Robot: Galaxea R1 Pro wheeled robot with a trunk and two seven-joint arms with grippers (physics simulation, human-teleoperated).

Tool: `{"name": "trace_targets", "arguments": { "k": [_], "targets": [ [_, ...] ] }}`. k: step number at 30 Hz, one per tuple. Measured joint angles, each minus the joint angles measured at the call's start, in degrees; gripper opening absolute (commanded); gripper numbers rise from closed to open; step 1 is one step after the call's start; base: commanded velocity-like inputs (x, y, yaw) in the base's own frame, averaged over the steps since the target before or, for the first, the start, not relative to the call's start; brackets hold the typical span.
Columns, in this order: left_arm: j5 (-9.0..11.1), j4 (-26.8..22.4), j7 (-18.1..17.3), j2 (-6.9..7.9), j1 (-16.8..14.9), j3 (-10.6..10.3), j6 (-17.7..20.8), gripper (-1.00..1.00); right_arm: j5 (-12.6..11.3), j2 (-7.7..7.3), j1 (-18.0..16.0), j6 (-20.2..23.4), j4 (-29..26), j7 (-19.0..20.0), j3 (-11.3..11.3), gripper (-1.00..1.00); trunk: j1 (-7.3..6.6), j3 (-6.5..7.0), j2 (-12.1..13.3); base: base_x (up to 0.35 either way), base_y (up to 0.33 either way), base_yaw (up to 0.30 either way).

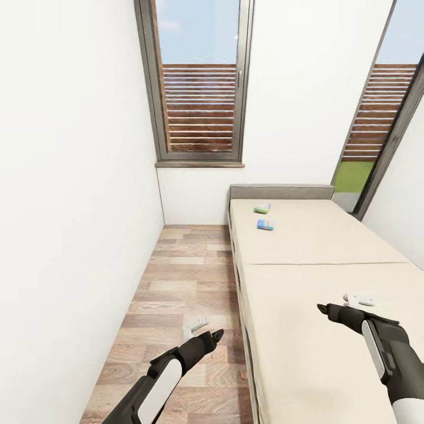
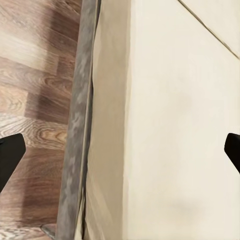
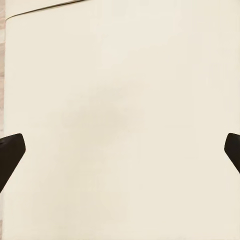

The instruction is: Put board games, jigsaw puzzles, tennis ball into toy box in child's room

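Note:
Two board games lie near the far end of the cream bed: a white-green box close to the headboard and a smaller blue colourful box just in front of it. My left gripper hangs open over the floor beside the bed's near edge, and its fingertips stand far apart with nothing between them. Over the near part of the mattress my right gripper is open and empty, fingertips wide apart. The table, toy box, jigsaw puzzles and tennis ball are out of view.
A strip of wooden floor runs between the white left wall and the bed. A tall window is in the far wall, and a glass door stands at the right. The grey headboard closes the bed's far end.

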Motion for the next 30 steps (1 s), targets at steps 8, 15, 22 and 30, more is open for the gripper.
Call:
{"name": "trace_targets", "arguments": {
  "k": [8, 15, 22, 30],
  "targets": [
    [0.03, -0.05, -0.05, -0.01, 0.0, 0.01, 0.01, 1.0, 0.0, 0.0, 0.0, -0.02, 0.01, 0.0, 0.01, 1.0, -0.01, 0.0, 0.0, 0.023, 0.111, -0.004],
    [-0.02, -0.04, 0.01, 0.0, 0.0, 0.0, 0.01, 1.0, 0.0, 0.0, 0.0, -0.01, 0.01, 0.0, 0.0, 1.0, 0.0, 0.0, 0.0, 0.04, 0.144, -0.001],
    [-0.04, -0.03, 0.02, 0.0, 0.0, 0.0, 0.0, 1.0, 0.0, 0.0, 0.0, 0.0, -0.01, 0.01, 0.0, 1.0, 0.0, 0.0, 0.0, 0.014, 0.047, 0.0],
    [-0.05, 0.01, 0.03, 0.0, 0.0, 0.0, 0.0, 1.0, 0.0, 0.02, 0.0, 0.0, -0.02, 0.02, 0.04, 1.0, 0.0, 0.0, 0.0, 0.004, 0.014, 0.0]
  ]
}}
